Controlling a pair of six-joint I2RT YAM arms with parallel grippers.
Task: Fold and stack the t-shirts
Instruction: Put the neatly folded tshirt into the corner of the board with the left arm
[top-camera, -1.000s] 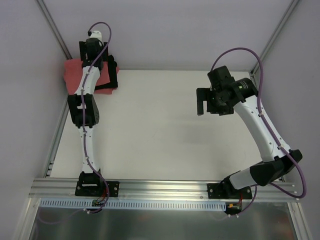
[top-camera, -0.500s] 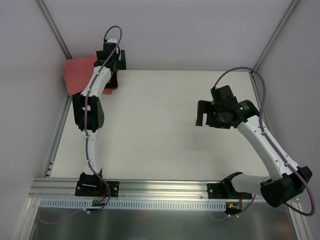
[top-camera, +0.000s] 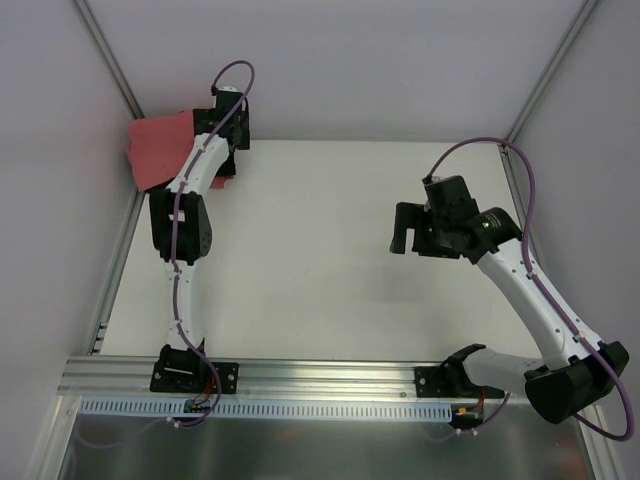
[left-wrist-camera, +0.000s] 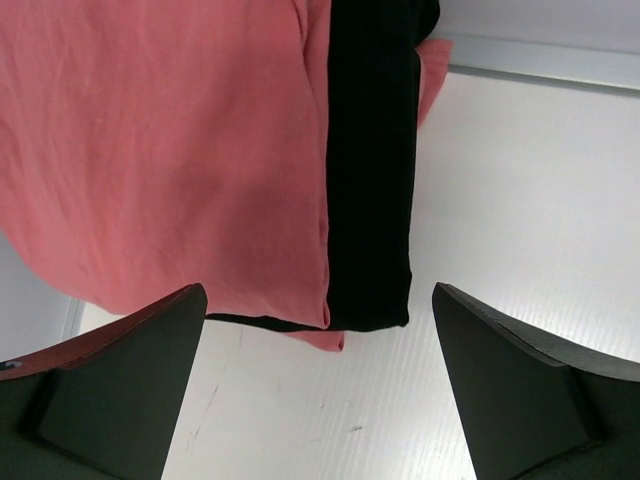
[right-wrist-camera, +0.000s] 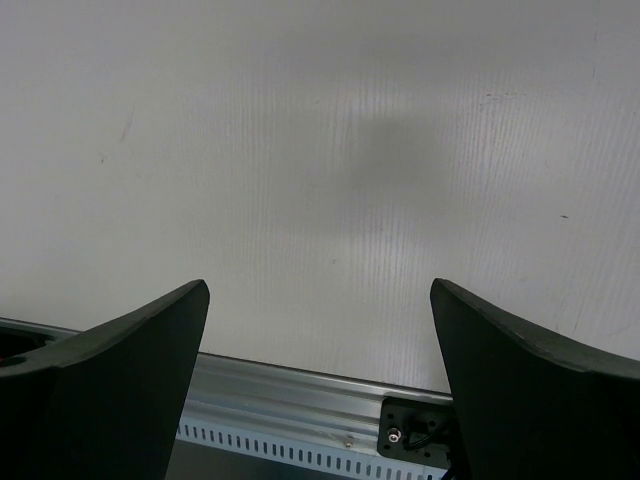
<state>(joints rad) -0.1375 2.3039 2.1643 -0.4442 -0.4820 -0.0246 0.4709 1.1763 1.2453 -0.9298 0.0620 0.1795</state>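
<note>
**Operator:** What is changing on the surface (top-camera: 300, 250)?

**Spotter:** The surface itself is lying bare through the middle. It is your arms that are shifting. Your left arm (top-camera: 185, 200) is reaching into the far left corner, and over the last second its wrist has been swinging off the top of the pile toward the middle. Your right arm (top-camera: 530, 290) is hanging over the right half, with its elbow sinking back toward its base.

**Operator:** And where are the shirts sitting?

**Spotter:** Both are lying together in that far left corner. The coral-red t-shirt (top-camera: 158, 145) is still partly covered by the arm. From the left wrist, the black t-shirt (left-wrist-camera: 370, 160) is showing as a straight strip along the coral edge, with slivers of coral peeking past it. I cannot tell which one is lying on top.

**Operator:** Am I holding anything?

**Spotter:** No. Your left jaws are standing wide with the pile in front of them and nothing pinched between them. Your right jaws are standing just as wide over bare surface, well apart from the shirts.

**Operator:** So what is that telling you?

**Spotter:** The edges are looking straight and the two shirts are sharing one spot, so I am judging that you are lowering your open left jaws toward a nearly finished stack.
</note>
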